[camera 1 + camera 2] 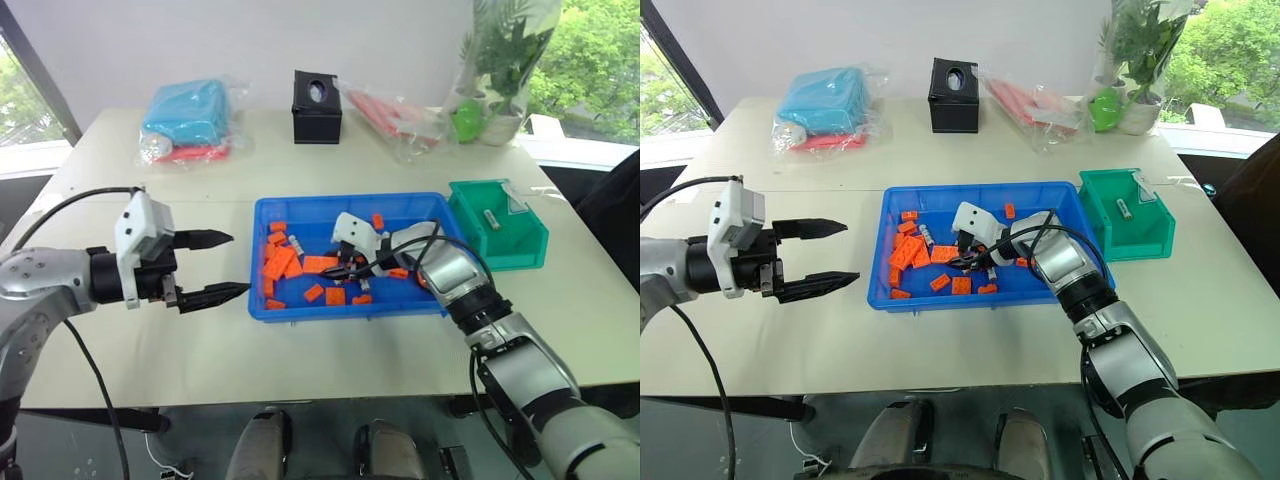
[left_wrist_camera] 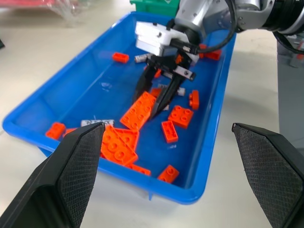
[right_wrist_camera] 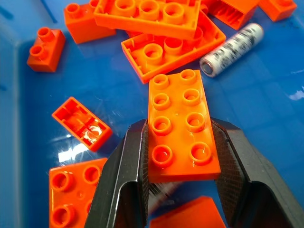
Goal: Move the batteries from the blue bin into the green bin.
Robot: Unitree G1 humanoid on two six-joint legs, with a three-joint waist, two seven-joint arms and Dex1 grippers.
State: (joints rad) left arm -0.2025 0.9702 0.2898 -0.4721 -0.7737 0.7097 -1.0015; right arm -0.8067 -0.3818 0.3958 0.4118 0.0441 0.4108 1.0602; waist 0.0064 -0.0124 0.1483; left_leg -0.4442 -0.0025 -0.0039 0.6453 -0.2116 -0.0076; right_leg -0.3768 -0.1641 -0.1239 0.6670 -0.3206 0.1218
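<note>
The blue bin point(image 1: 352, 199) lies mid-table, strewn with orange blocks point(image 1: 279, 263). One battery point(image 3: 231, 49) lies on its floor just beyond my right gripper, and another battery point(image 2: 140, 58) lies near the bin's far wall. My right gripper point(image 1: 330, 272) reaches down into the bin. Its fingers point(image 3: 127, 166) press the two long sides of an orange eight-stud block point(image 3: 183, 126); a grey sliver shows beneath that block. The green bin point(image 1: 520, 256) stands right of the blue one with a battery point(image 1: 491, 219) inside. My left gripper point(image 1: 240, 263) hovers open, left of the blue bin.
Along the table's back stand a light blue bundle in clear plastic point(image 1: 186, 110), a black box point(image 1: 317, 106), a bag of red items point(image 1: 400, 116) and a wrapped potted plant point(image 1: 492, 100). Bare tabletop lies left of and in front of the blue bin.
</note>
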